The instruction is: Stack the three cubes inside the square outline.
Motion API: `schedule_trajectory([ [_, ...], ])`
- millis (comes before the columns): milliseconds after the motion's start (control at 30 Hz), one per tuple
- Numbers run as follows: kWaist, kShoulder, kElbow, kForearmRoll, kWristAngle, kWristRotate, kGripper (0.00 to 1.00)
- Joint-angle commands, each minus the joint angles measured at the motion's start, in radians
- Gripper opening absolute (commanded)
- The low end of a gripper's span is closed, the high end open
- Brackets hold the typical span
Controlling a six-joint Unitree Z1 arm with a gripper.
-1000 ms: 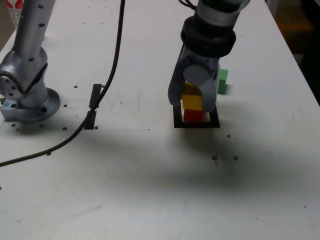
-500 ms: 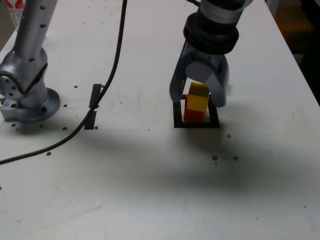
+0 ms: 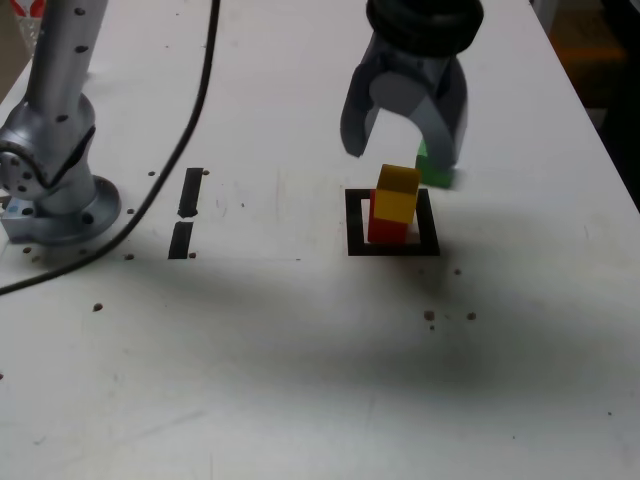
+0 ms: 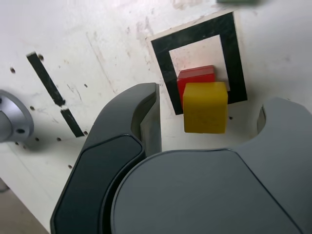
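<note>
Gripper: we see the 2 jaws of the gripper (image 3: 402, 145) spread wide, pinching nothing, above and behind the stack in the exterior view.
Yellow cube: we find the yellow cube (image 3: 397, 194) resting on top of the red cube, apart from both jaws; it sits slightly off-centre, toward the exterior view's right.
Red cube: we record the red cube (image 3: 387, 226) as the lower of the 2 stacked, inside the square outline.
Square outline: we note 1 black tape frame (image 3: 357, 246) with a white centre, lying flat around the red cube.
Green cube: we place the green cube (image 3: 434, 172) outside the outline, just beyond its far corner at the exterior view's right, partly behind 1 jaw.
Tape strips: we count 2 short black tape strips (image 3: 191, 192) toward the exterior view's left, nearly end to end.
Cable: we trace 1 dark cable (image 3: 172, 158) curving between the strips and the metal arm base (image 3: 68, 215).
Table: we have all 3 cubes over 1 white, dark-spotted tabletop (image 3: 270, 390).
</note>
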Motion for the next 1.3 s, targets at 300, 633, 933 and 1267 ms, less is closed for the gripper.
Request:
schedule_trajectory([
  [300,0.097,0.018,-0.040,0.011,0.005,0.113,0.88],
  [633,0.168,0.106,-0.085,-0.008,-0.014,0.170,0.90],
  [933,0.206,0.189,-0.126,-0.024,-0.017,0.199,0.90],
  [1267,0.214,0.257,-0.160,-0.024,-0.038,0.212,0.89],
])
